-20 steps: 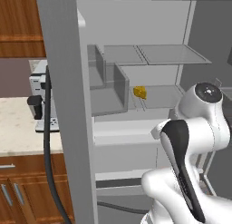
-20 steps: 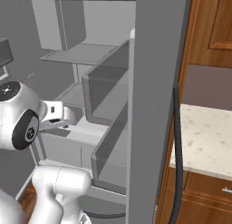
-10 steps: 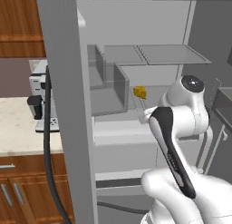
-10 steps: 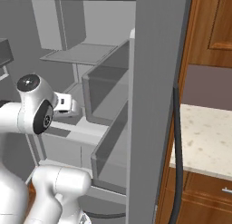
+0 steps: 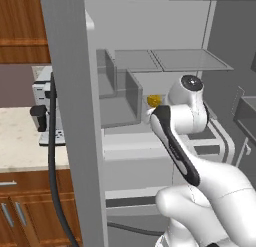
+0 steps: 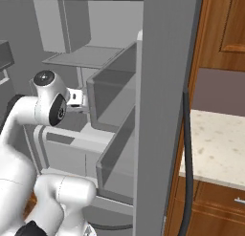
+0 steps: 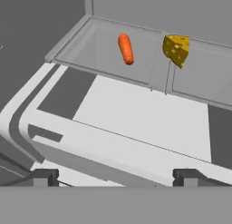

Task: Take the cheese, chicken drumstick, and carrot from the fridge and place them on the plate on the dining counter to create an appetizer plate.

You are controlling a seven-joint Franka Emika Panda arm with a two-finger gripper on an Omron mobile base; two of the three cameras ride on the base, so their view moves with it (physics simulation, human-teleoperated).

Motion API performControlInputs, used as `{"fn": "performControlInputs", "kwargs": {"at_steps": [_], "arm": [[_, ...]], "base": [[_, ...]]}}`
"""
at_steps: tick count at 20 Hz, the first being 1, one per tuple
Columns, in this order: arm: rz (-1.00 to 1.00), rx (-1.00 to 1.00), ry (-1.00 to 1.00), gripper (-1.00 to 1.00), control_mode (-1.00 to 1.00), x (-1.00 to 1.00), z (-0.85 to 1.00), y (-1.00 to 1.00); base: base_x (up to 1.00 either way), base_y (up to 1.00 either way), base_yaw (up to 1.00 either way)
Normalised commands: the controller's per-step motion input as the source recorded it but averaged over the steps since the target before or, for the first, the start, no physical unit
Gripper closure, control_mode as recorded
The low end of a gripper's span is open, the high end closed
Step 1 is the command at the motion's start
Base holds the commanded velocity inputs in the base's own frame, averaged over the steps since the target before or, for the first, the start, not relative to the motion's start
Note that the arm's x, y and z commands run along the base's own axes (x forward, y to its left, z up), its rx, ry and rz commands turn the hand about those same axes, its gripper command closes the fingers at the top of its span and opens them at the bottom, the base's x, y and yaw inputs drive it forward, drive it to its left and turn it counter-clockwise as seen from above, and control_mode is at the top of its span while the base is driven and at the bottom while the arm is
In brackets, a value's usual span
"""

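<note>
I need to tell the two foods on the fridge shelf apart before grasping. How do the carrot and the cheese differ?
The carrot is a thin, bright orange, rounded stick; the cheese is a yellow, chunky wedge with holes. The carrot lies flat along the shelf, while the cheese stands taller. In the hand view the carrot is left of the cheese, and they do not touch. Both rest on the same shelf of the fridge, and neither is held.
</note>
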Motion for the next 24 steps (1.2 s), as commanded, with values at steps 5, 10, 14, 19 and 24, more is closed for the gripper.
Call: {"fn": "performControlInputs", "kwargs": {"at_steps": [5,10,14,19,24], "arm": [[0.0,0.0,0.0,-1.0,-1.0,0.62,-0.32,0.0],[0.0,0.0,0.0,-1.0,-1.0,0.57,-0.35,0.0],[0.0,0.0,0.0,-1.0,-1.0,0.58,-0.2,0.01],[-0.01,0.0,0.0,-1.0,-1.0,0.61,-0.12,0.03],[-0.01,0.0,0.0,-1.0,-1.0,0.6,-0.16,0.08]], "base": [[0.0,0.0,0.0],[0.0,0.0,0.0],[0.0,0.0,0.0],[0.0,0.0,0.0],[0.0,0.0,0.0]]}}
